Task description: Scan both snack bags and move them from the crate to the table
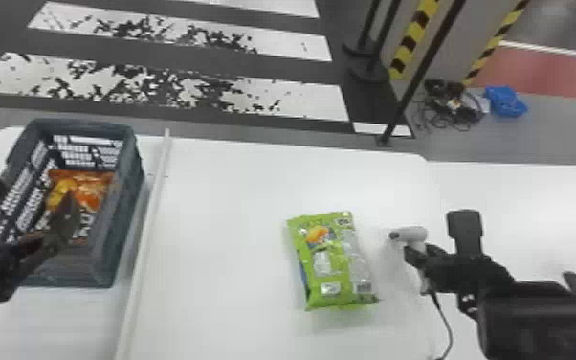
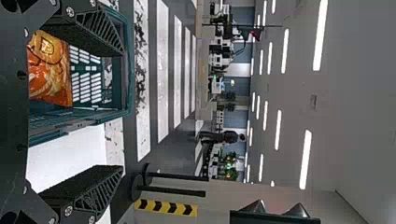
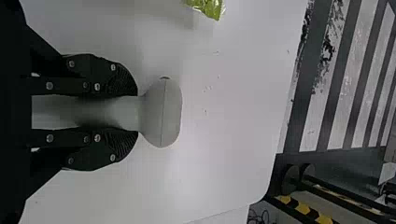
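The right gripper (image 1: 417, 261) is closed around the handle of a white handheld scanner (image 1: 414, 234), whose head juts out past the fingertips. A dark cable (image 1: 446, 325) trails from the handle toward the robot. Just left of this gripper, the green snack bag (image 1: 332, 261) lies flat on the white bench (image 1: 220, 201), apart from the scanner. Well over to the left, the left gripper (image 1: 37, 189) hangs by the crate's opening with its fingers spread wide and nothing between them. Below it is the dark grey crate (image 1: 131, 160), with the orange snack bag (image 1: 92, 191) inside. To the right of that gripper, a pale strip (image 1: 150, 210) runs along the bench beside the crate. Farther out, past both grippers and the bench's edge, are white floor stripes (image 1: 296, 99) and a blue item (image 1: 505, 101) on the floor.
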### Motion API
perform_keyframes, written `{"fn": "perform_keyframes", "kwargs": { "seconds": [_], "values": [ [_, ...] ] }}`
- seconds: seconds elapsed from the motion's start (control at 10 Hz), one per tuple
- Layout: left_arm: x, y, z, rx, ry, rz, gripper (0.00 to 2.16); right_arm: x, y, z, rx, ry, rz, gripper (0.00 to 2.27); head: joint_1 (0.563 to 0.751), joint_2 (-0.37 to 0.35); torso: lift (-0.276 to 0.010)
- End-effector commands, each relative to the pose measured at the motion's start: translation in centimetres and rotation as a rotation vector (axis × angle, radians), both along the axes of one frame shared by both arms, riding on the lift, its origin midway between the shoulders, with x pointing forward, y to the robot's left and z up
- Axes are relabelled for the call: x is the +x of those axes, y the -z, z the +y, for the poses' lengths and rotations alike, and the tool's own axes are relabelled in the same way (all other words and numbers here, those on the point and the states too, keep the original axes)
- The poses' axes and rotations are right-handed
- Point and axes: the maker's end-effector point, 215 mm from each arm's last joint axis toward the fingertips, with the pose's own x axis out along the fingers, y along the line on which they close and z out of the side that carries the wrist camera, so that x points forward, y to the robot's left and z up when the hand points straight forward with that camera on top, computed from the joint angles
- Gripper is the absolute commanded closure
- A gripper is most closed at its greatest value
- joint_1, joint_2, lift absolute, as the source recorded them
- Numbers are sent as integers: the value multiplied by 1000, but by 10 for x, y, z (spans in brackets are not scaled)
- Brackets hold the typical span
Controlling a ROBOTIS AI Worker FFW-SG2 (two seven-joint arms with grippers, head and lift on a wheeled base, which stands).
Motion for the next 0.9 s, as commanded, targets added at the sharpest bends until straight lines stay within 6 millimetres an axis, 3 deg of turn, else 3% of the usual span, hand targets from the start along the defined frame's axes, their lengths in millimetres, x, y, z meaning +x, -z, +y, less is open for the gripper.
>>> {"fn": "perform_keyframes", "kwargs": {
  "seconds": [0.0, 0.3, 0.6, 0.8],
  "values": [
    [1, 1, 0, -2, -1, 1, 147, -32, -19, 6, 19, 25, 27, 2246, 695, -202, -35],
    [0, 4, 1, -3, -2, 7, 147, -85, -45, 44, 82, 20, 82, 2246, 695, -187, -35],
    [-2, 6, 3, -6, -10, 4, 147, -121, -58, 86, 132, -18, 128, 2246, 695, -139, -35],
    [-3, 5, 3, -7, -11, -2, 147, -130, -59, 105, 158, -41, 150, 2246, 695, -106, -35]
  ]
}}
